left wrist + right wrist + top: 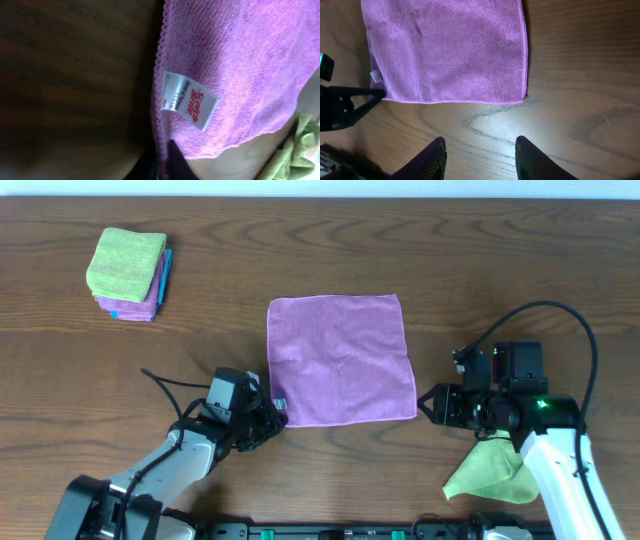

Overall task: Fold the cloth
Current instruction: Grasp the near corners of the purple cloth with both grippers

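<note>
A purple cloth point(340, 360) lies flat and square on the middle of the table. My left gripper point(272, 420) is at its near left corner, by the white label point(189, 100). In the left wrist view the fingers point(165, 162) are shut on the cloth's edge point(159, 75). My right gripper point(428, 404) is open and empty, just right of the cloth's near right corner point(522, 99). In the right wrist view its fingers point(480, 155) hover over bare wood, short of the cloth point(450, 50).
A stack of folded cloths point(128, 275), green on top, sits at the far left. A crumpled green cloth point(492, 475) lies at the near right beside the right arm. The table's near edge is close behind both arms.
</note>
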Controlling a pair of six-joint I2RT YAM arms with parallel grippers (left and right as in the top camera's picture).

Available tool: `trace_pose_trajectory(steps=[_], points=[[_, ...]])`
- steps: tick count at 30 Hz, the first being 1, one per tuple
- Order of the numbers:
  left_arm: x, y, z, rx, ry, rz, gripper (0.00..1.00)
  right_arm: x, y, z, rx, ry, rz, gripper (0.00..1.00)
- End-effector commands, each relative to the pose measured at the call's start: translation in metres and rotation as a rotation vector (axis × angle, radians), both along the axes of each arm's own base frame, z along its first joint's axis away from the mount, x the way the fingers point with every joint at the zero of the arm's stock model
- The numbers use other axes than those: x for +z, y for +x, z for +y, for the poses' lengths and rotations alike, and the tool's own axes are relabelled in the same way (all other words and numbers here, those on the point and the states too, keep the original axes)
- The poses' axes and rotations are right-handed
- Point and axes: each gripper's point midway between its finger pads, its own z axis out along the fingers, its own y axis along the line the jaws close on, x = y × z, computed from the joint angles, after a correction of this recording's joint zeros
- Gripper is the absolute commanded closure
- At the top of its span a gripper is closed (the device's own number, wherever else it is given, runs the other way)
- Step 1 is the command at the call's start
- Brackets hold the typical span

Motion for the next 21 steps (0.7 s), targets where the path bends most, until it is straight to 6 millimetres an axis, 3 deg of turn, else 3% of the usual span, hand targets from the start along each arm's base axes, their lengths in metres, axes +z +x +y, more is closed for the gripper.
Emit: trace_pose_trajectory(steps=[1,13,21], points=[[-0.004,-0.002,0.002,0.005,0.012,0.009,0.94,-0.003,-0.002,0.0,0.018,0.003,0.006,0.54],[-0.002,-0.003,-0.001,0.007,-0.012,0.023,0.94,-0.056,-0.015,0.016,0.056,0.104,0.153,0.55],[-0.001,-0.004,-0.002,0.005,-0.015,0.024,0.94,-0.086,-0.004,0.004,0.036,0.03,0.191,0.6]])
